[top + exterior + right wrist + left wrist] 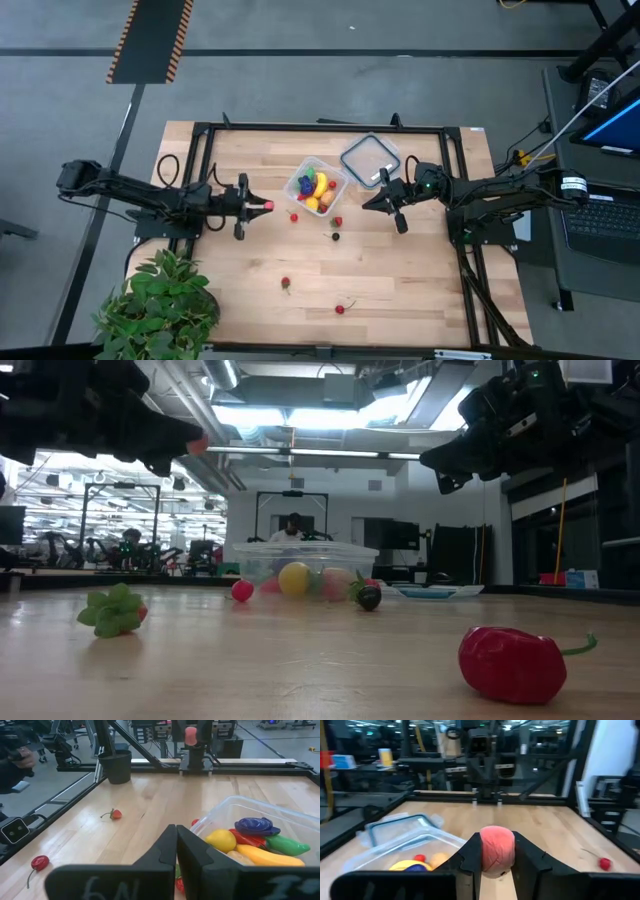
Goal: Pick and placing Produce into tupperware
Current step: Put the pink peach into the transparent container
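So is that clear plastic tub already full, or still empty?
Partly filled. The tub holds several toy pieces, yellow, purple, green and red, visible through its open top, while more produce lies on the table.

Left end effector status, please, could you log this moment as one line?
left end effector: shut on pink produce | raised beside tupperware | right end effector: shut, empty

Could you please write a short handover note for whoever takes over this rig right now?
Left pincer: shut on a pink-red produce piece, held above the table, left of the tupperware.
Right pincer: shut, empty, just right of the tupperware.
Done: several pieces in the tub, among them a banana and a lemon.
Left: drop the held piece in, then collect the loose pieces, including a red cherry.
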